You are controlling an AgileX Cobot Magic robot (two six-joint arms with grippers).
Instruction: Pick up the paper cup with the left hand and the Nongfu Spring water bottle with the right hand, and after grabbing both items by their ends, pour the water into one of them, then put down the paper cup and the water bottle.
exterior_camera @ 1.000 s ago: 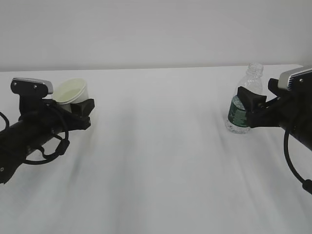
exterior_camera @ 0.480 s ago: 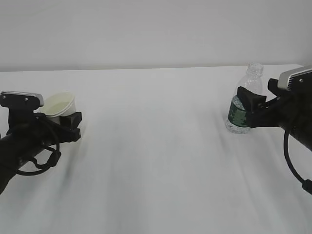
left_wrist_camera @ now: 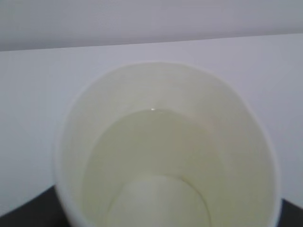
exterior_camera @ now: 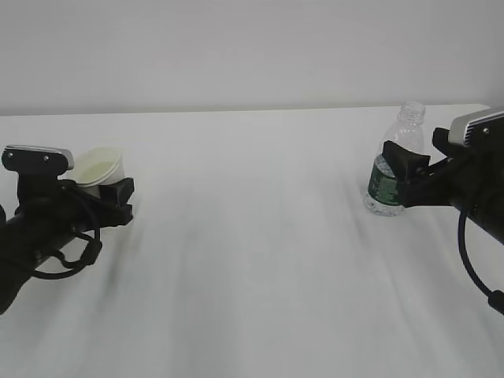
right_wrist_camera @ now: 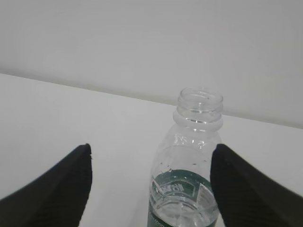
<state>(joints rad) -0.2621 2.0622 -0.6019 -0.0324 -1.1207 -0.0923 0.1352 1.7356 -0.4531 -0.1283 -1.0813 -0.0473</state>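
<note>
Since a second ago the left claw (exterior_camera: 110, 193) has carried the paper cup (exterior_camera: 99, 168) leftward and lower, jaws clamped around it, water (left_wrist_camera: 156, 161) inside. The right claw (exterior_camera: 403, 169) stays spread around the Nongfu Spring water bottle (exterior_camera: 394, 169), upright on the counter (exterior_camera: 260, 260).

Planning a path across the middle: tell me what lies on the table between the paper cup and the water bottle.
Nothing. In the exterior view the white table is bare between the paper cup on the left and the water bottle on the right.
</note>
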